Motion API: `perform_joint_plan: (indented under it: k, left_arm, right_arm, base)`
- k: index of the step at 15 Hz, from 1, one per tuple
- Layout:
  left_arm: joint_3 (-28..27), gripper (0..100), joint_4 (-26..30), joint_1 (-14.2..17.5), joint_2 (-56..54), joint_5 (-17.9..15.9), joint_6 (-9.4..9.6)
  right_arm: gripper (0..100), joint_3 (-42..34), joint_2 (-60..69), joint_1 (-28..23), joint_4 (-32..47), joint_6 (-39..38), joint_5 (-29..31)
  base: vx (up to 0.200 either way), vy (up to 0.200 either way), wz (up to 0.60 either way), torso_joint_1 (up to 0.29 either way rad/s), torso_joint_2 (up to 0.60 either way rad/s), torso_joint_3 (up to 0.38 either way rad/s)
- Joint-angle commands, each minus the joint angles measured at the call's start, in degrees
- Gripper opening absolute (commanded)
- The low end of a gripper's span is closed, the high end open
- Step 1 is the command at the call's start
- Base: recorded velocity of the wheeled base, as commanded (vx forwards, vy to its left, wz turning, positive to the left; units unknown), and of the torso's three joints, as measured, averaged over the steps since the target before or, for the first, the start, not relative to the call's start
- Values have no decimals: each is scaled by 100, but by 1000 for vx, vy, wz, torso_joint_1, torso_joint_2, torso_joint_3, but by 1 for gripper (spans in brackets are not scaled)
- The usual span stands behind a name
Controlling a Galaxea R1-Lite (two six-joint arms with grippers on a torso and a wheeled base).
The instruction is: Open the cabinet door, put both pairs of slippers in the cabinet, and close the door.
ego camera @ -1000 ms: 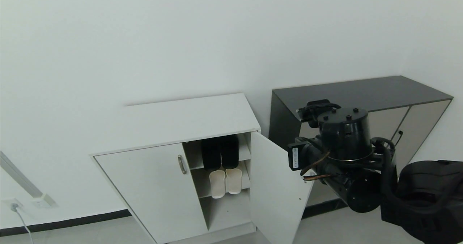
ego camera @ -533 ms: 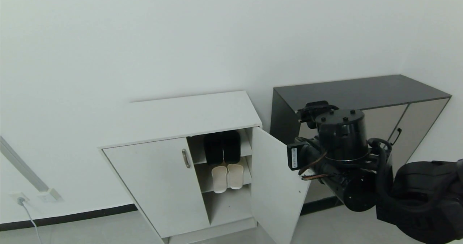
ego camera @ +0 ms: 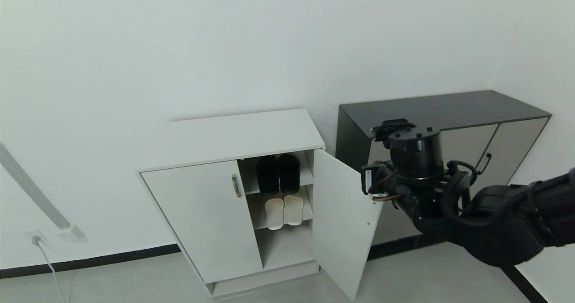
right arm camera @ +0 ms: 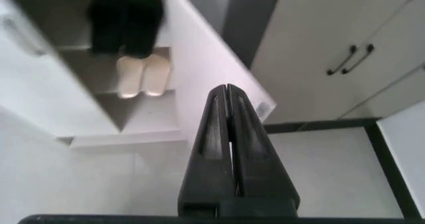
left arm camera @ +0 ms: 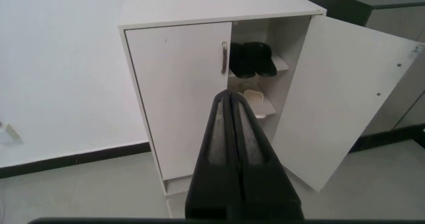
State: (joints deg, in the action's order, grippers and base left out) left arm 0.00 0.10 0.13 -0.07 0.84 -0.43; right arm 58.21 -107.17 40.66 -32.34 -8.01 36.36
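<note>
The white cabinet (ego camera: 233, 137) stands against the wall with its left door (ego camera: 202, 217) closed and its right door (ego camera: 341, 222) swung open. Black slippers (ego camera: 278, 173) lie on the top shelf and white slippers (ego camera: 284, 211) on the shelf below. My right arm's wrist (ego camera: 413, 159) is at the outer side of the open door, near its free edge. My right gripper (right arm camera: 228, 90) is shut and empty, beside the door (right arm camera: 206, 58). My left gripper (left arm camera: 229, 98) is shut and empty, held back from the cabinet front (left arm camera: 179, 84) and covering part of the white slippers (left arm camera: 260, 106).
A dark cabinet (ego camera: 449, 110) with light grey doors stands just right of the open door, close behind my right arm. A wall socket with a cable (ego camera: 36, 238) is low at the left. Grey floor (ego camera: 134, 280) stretches in front of the cabinets.
The whole head view has shifted, so the camera moved. My right arm now stretches farther out from me, its wrist still by the door's free edge. The slippers have not moved.
</note>
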Motion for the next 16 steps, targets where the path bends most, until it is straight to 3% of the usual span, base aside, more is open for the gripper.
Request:
perform_joint_plan:
  k: [1,3,7,16]
  left_arm:
    - [0,0,-1,4,7,4,-1]
    - [0,0,-1,4,7,4,-1]
    - [0,0,-1,4,7,4,-1]
    - [0,0,-1,4,7,4,-1]
  right_arm:
    - [0,657,-665,-471,-9,-25,-191]
    - [0,1061,-876,-761,88,-16,-692]
    - [0,1483,-1245,-1130,343,-43,-1149]
    - [0,1738,-1983,-1411,343,-183,-1457]
  base:
    - [0,0,0,0,0,0]
    - [0,0,0,0,0,0]
    - [0,0,0,0,0,0]
    - [0,0,0,0,0,0]
